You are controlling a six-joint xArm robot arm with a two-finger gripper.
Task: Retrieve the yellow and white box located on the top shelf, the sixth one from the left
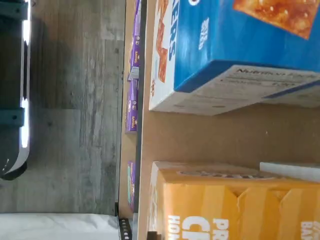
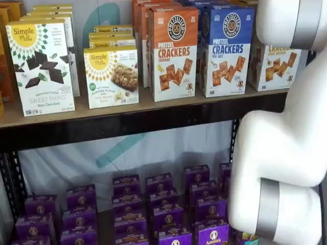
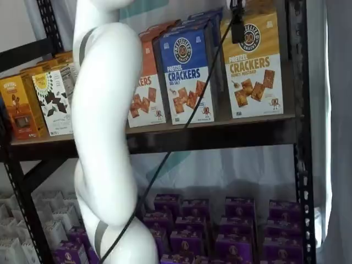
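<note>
The yellow and white box (image 3: 253,66) stands at the right end of the top shelf (image 3: 220,135), next to the blue-topped cracker box (image 3: 184,71). In a shelf view it (image 2: 273,66) is half hidden behind my white arm (image 2: 281,153). The wrist view shows its yellow top (image 1: 240,205) from above, with bare shelf board (image 1: 225,135) between it and the blue box (image 1: 235,45). My gripper (image 3: 237,25) shows only as a dark finger hanging from the upper edge in front of the box's top, with a cable beside it. No gap can be made out.
An orange-topped cracker box (image 2: 172,51) and Simple Mills boxes (image 2: 41,66) stand further left on the shelf. Small purple boxes (image 2: 163,204) fill the lower level. A black upright (image 3: 300,110) stands just right of the yellow box. My arm (image 3: 107,110) crosses the foreground.
</note>
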